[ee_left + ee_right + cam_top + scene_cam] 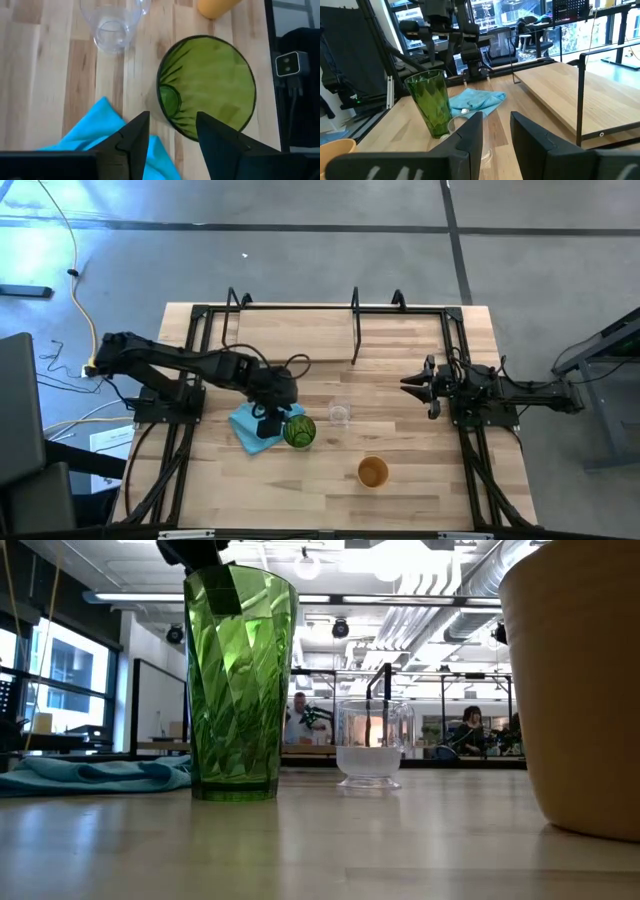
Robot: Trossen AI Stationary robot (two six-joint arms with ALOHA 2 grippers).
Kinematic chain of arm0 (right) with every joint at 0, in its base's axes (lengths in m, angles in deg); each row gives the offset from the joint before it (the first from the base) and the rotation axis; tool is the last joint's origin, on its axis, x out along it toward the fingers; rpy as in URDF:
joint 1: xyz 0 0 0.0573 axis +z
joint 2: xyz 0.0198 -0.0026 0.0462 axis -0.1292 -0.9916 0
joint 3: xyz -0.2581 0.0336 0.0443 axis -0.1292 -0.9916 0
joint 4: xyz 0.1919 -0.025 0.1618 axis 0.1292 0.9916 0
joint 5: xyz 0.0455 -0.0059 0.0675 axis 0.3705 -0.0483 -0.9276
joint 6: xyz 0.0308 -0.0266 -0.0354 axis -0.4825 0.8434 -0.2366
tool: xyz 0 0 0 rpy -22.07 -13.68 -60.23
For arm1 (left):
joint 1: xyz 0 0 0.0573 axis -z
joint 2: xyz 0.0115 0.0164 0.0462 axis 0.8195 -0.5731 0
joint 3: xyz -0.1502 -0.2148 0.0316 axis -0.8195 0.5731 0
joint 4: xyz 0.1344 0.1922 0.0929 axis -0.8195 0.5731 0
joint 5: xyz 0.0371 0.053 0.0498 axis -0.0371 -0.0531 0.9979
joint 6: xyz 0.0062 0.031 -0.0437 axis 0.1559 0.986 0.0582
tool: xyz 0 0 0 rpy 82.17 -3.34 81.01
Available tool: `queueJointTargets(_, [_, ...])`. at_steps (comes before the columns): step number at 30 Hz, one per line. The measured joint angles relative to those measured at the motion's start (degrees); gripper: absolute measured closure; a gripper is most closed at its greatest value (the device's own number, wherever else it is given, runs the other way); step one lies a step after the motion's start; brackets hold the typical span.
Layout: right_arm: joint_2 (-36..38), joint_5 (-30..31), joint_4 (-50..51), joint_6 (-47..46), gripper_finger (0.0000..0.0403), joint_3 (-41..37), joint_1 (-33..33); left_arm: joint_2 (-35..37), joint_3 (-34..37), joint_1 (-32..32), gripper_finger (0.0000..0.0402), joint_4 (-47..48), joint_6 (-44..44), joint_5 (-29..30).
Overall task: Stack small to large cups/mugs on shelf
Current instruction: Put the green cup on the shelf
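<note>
Three cups, green tumbler (299,431), clear glass cup (340,414), orange cup (372,472), stand unstacked on the tabletop (300,500); shelf (300,330) bare. Left tool (274,423) partly open above the tumbler, holding nothing. Right tool (412,386) parted, empty.

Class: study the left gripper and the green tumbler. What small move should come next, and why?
Probably lower the left gripper a little and close it on the tumbler. Its fingers stand open at the rim of the green tumbler, which sits upright on the table beside the blue cloth, so it looks not yet grasped. The small clear glass cup and orange cup stand apart, and the shelf holds no cup yet.
</note>
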Motion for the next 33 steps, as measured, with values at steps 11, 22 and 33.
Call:
queueJointTargets(11, [0.0, -0.3, 0.1, 0.2, 0.0311, 0.0, 0.0, -0.1, 0.0, -0.2, 0.0250, -2.0, -0.6, 0.3])
queueJointTargets(22, [0.0, -0.7, 0.2, 0.1, 0.0311, 0.0, 0.0, -2.1, -0.1, -0.2, 0.0250, -4.1, -1.2, 1.6])
queueJointTargets(33, [-0.3, -1.2, 0.3, -0.2, 0.0311, 0.0, 0.0, -4.8, 0.1, -0.2, 0.0250, -2.5, -1.2, 1.6])
